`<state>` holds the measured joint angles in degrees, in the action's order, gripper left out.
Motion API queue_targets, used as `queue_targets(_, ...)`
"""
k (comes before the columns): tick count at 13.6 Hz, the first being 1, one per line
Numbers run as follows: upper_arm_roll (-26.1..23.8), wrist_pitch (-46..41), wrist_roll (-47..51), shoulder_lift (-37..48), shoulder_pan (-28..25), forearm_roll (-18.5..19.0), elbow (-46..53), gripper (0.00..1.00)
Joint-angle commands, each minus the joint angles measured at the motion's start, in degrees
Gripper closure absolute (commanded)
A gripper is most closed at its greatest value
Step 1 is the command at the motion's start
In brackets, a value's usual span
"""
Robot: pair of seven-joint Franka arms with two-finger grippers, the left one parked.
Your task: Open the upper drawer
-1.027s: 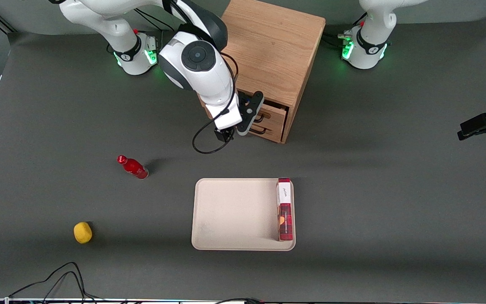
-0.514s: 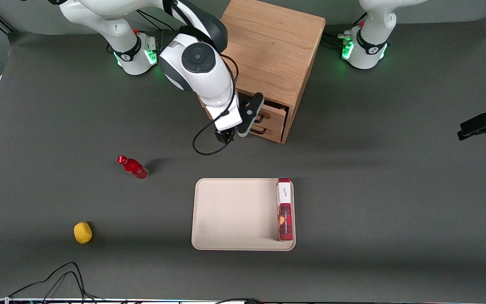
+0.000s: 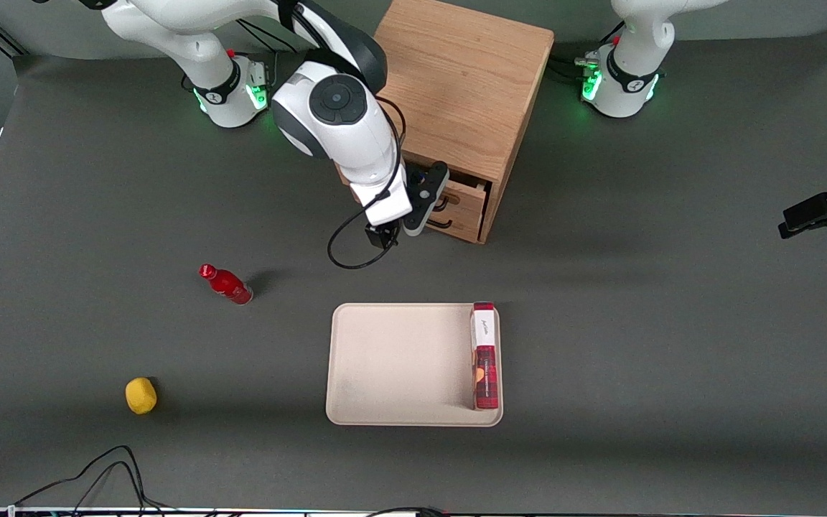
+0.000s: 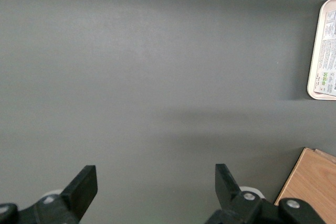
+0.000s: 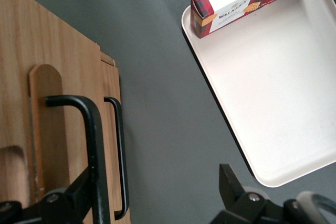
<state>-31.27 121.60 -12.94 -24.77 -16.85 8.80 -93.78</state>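
Observation:
The light oak cabinet (image 3: 460, 79) stands between the arm bases. Its upper drawer (image 3: 466, 191) sticks out a little from the cabinet front. In the right wrist view the upper drawer's black bar handle (image 5: 92, 145) runs along a wooden rail (image 5: 45, 129), with the lower drawer's thinner handle (image 5: 119, 156) beside it. My right gripper (image 3: 432, 197) hangs just in front of the drawer fronts, at the upper handle. The gripper (image 5: 152, 182) is open wide: one finger (image 5: 67, 202) sits against the upper handle and is partly hidden by it, the other finger (image 5: 231, 184) hangs over the bare table.
A cream tray (image 3: 385, 359) lies nearer the front camera than the cabinet, with a red biscuit box (image 3: 485, 355) on edge in it. A red bottle (image 3: 227, 284) and a yellow ball-like thing (image 3: 141, 396) lie toward the working arm's end. Cables trail along the table's front edge.
My gripper has crept slightly away from the cabinet front. The drawer and everything else on the table look unmoved.

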Motion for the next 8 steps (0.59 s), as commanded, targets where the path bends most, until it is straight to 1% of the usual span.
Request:
queue_targets(1, 0.3, 1.7, 0.3, -0.7, -0.2, 1.5, -0.1, 0.0)
queue_targets(8, 0.4, 1.8, 0.3, -1.9, 0.1, 2.0, 0.9, 0.0)
